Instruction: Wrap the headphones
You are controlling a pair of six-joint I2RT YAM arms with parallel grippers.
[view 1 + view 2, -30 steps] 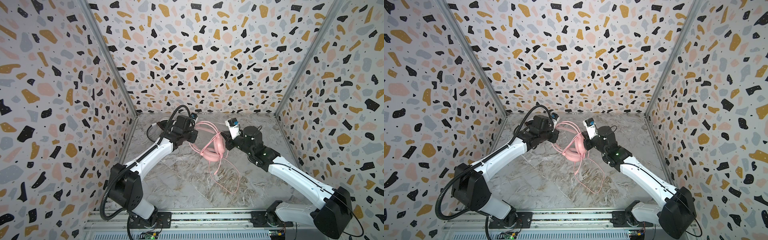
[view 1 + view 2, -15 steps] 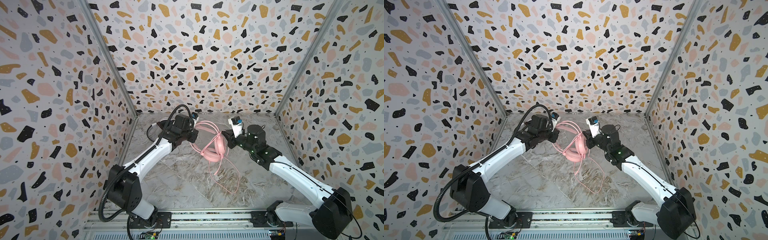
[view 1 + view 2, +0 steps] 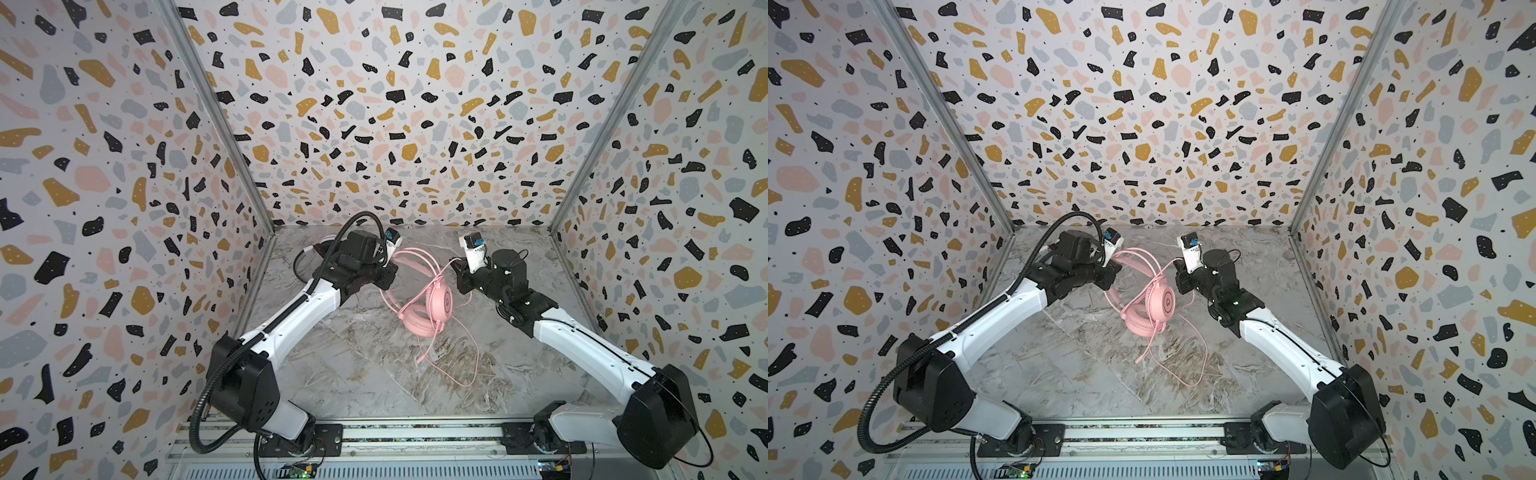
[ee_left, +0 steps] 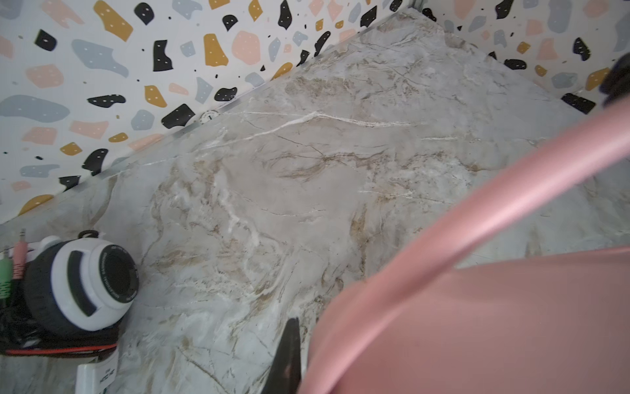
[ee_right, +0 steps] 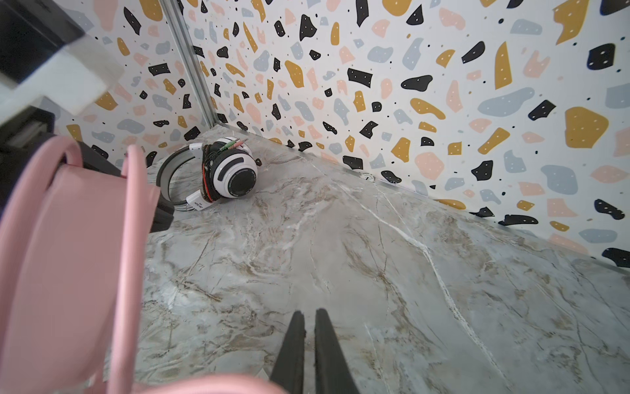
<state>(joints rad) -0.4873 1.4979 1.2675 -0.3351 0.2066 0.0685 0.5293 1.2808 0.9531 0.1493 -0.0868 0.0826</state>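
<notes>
Mid-frame, left claw (image 3: 387, 278) pinches the all-pink padded over-ear headset (image 3: 442, 301) by its band as an anchor — right claw (image 5: 309, 314), pressed together, seemingly grips its thin pink cable (image 3: 446, 265) for winding.

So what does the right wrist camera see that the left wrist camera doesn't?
Only the right wrist view shows the white headphones with their grey headband hoop, the corner post behind them, and the right claw, fingers almost together. Both wrist views show a finger of the left claw against the pink headphones. Both show the pink headphones up close, a white earcup with its plugs, the marble table and the speckled walls.
</notes>
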